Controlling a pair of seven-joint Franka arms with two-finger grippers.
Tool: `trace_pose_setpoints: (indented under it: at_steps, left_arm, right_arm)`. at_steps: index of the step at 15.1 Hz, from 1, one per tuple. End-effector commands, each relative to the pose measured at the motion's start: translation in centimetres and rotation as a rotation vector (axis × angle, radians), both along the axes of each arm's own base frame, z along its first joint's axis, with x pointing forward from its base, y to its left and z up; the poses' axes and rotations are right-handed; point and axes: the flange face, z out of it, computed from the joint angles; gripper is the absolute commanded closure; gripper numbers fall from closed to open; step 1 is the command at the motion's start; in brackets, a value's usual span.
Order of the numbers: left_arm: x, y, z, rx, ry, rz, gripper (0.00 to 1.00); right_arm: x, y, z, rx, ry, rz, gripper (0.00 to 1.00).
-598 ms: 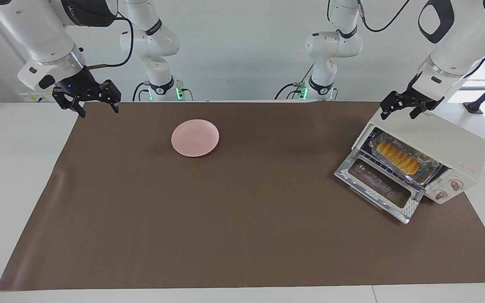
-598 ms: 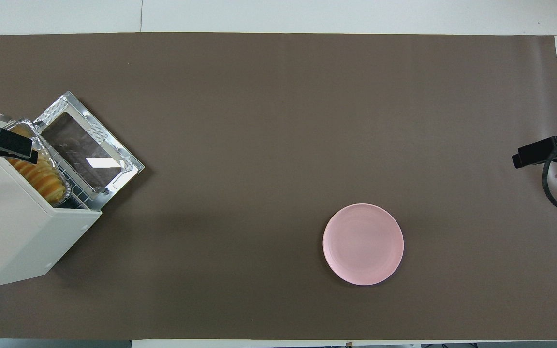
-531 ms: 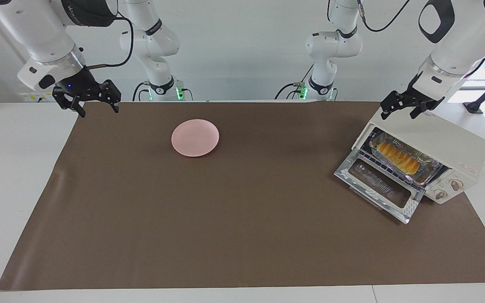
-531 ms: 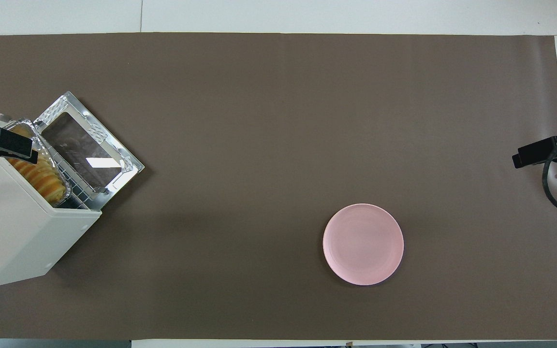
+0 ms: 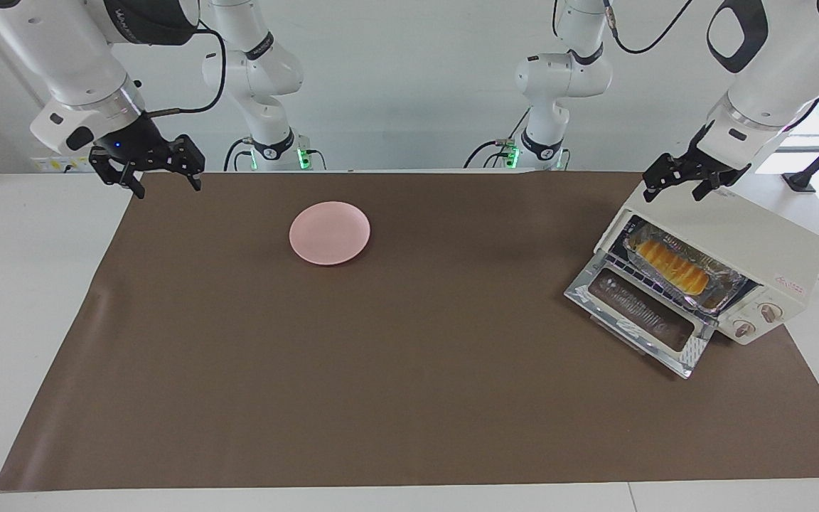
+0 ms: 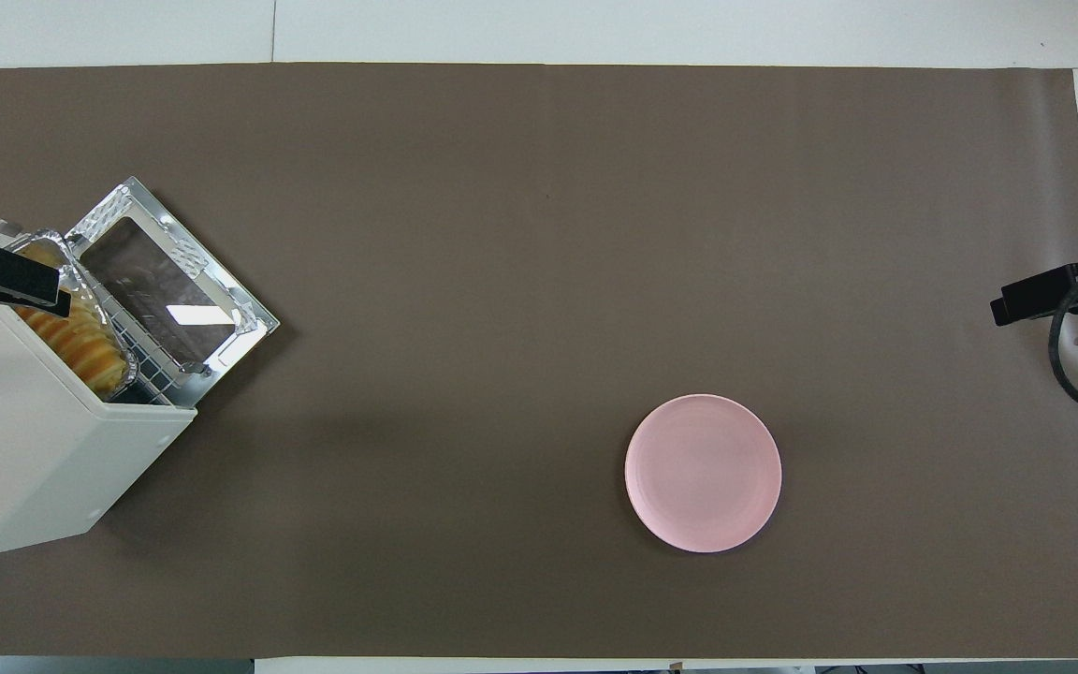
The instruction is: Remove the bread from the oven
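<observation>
- The left gripper (image 5: 674,187) hangs in the air over the top of the oven (image 5: 736,245), at the corner nearest the robots; its fingers stand apart and hold nothing
- The oven sits at the left arm's end of the table, turned at an angle on the brown mat (image 5: 409,398); its glass door (image 5: 638,314) is folded down flat in front of it, leaving the inside open
- The bread (image 5: 669,262) lies inside the oven, in a crinkled foil tray (image 5: 726,284) that rests on the wire rack; nothing touches it, and the left gripper is above the oven's roof, apart from it
- The two knobs (image 5: 756,320) sit on the oven's front panel, beside the door opening
- The pink plate (image 5: 330,232) lies on the mat well apart from the oven, toward the right arm's end; nothing is on it
- The right gripper (image 5: 166,176) waits in the air farthest from the oven, over the mat's edge at the right arm's end; its fingers are spread and hold nothing
</observation>
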Motion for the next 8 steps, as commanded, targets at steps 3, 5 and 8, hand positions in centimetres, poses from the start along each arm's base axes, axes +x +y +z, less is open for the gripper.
trace_pose_setpoints:
  at_steps: [3,5,8]
  left_arm:
    - [-0.2,0.4,0.2,0.01,-0.034,0.049,0.0]
    - [0.8,-0.1,-0.8,0.011,-0.026,0.083,0.0]
    - [4.2,-0.5,-4.6,0.037,0.03,0.149,0.0]
  right_arm:
    - [-0.4,0.1,0.0,-0.01,0.011,-0.014,0.0]
    - [-0.4,0.0,0.0,-0.01,0.011,-0.016,0.0]
    - [-0.4,0.1,0.0,-0.01,0.011,-0.014,0.0]
